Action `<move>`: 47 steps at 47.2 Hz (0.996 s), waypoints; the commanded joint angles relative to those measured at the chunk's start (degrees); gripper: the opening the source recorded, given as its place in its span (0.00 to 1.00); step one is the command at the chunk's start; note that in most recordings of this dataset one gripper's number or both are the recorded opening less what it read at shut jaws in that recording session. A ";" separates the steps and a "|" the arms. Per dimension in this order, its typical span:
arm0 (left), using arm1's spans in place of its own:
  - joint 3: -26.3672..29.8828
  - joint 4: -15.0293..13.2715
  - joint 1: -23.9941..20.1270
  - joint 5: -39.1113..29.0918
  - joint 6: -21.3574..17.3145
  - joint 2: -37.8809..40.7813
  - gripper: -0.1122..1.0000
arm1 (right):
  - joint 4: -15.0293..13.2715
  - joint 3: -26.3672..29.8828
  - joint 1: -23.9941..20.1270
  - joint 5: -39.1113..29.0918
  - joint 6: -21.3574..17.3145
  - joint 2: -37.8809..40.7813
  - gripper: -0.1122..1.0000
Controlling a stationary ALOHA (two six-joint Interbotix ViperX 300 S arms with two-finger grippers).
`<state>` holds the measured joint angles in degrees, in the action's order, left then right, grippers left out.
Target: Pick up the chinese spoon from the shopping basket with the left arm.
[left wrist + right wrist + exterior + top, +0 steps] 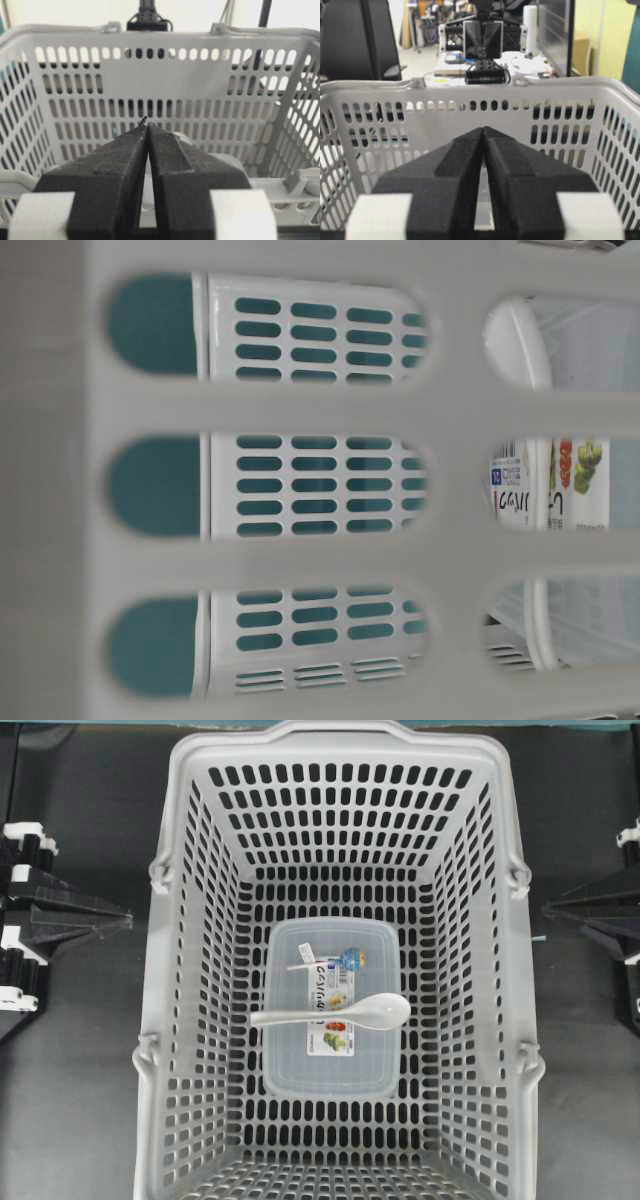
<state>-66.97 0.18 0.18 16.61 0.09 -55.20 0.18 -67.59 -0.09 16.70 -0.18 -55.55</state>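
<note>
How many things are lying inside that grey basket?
3: a clear food box on the basket floor, a white spoon across its lid, a lollipop beside it. Anything underneath stays hidden.

Basket [190, 920] top open, walls on all sides.

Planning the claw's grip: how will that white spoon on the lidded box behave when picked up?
The chinese spoon looks glossy, so it is probably slippery between claw fingers. It appears rigid, likely ceramic or hard plastic, so it should not flex but may chip if dropped. It lies on the smooth lid of the clear box in the shopping basket, so a nudge may slide or spin it.
</note>
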 commanded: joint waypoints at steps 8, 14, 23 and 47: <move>11.87 2.37 1.76 -16.96 1.05 1.93 0.10 | 0.53 1.05 0.26 -0.18 -0.62 0.44 0.10; 18.28 2.37 2.64 -27.25 0.97 4.92 0.10 | 0.53 1.05 0.26 -0.62 -1.93 0.44 0.10; 27.42 2.37 4.22 -38.50 0.62 13.36 0.10 | 0.53 1.05 0.18 -3.52 -3.69 0.35 0.10; 49.39 2.29 7.03 -55.02 1.14 42.80 0.12 | 0.53 1.05 0.18 -9.14 -5.63 0.18 0.18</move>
<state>-22.24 2.29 6.77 -36.47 1.14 -15.73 0.53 -67.59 0.09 8.26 -5.71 -55.55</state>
